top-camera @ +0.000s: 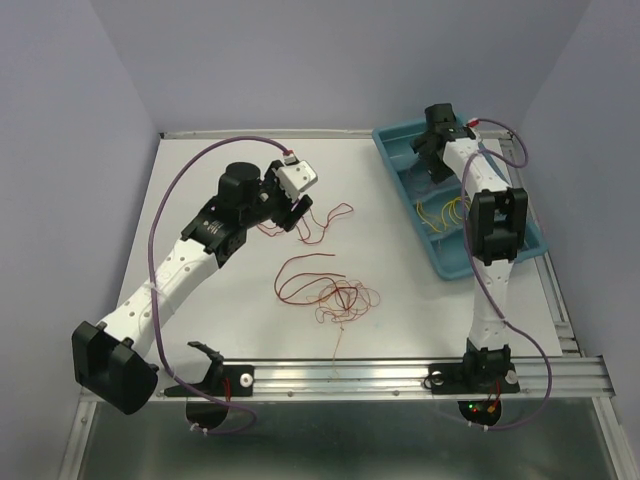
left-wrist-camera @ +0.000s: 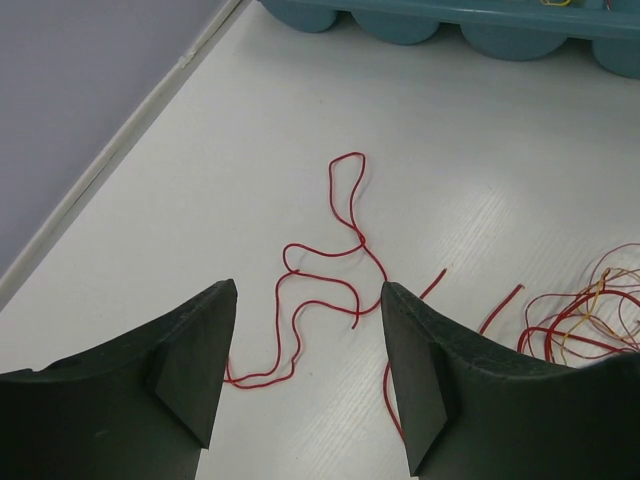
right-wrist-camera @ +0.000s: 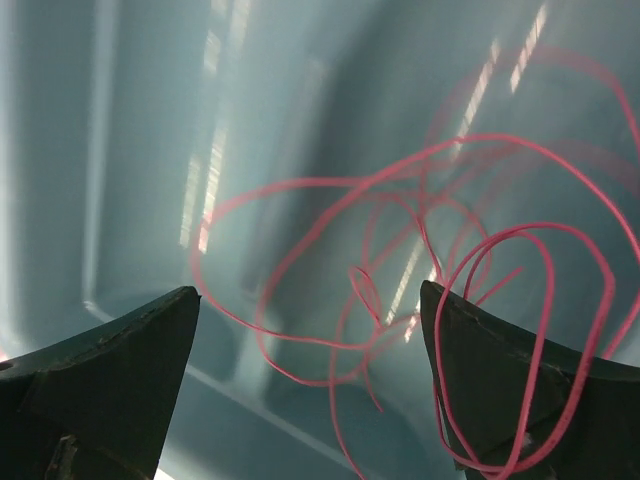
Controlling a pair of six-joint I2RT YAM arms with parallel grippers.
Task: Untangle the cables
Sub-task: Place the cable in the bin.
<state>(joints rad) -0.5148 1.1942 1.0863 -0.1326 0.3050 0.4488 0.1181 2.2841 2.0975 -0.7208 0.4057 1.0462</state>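
A tangle of thin red and orange cables [top-camera: 335, 292] lies in the middle of the white table [top-camera: 400, 300]. One loose red cable [top-camera: 322, 222] curls apart from it, just in front of my left gripper [top-camera: 296, 214]. In the left wrist view this red strand [left-wrist-camera: 340, 255] winds between the open fingers of my left gripper [left-wrist-camera: 308, 330], untouched, and the tangle [left-wrist-camera: 585, 320] shows at the right. My right gripper [top-camera: 432, 160] hangs open over the far end of the teal tray [top-camera: 530, 240]. Below it lie looping red cables [right-wrist-camera: 400, 270], one loop draped against my right finger [right-wrist-camera: 500, 380]; my right gripper [right-wrist-camera: 310, 300] holds nothing.
Yellow cables [top-camera: 445, 212] lie in the tray's middle compartment. The tray's rounded wall [left-wrist-camera: 450, 25] stands beyond the loose strand. The table's left rim [left-wrist-camera: 120, 150] meets the lilac wall. A metal rail [top-camera: 400, 375] carries both arm bases at the near edge.
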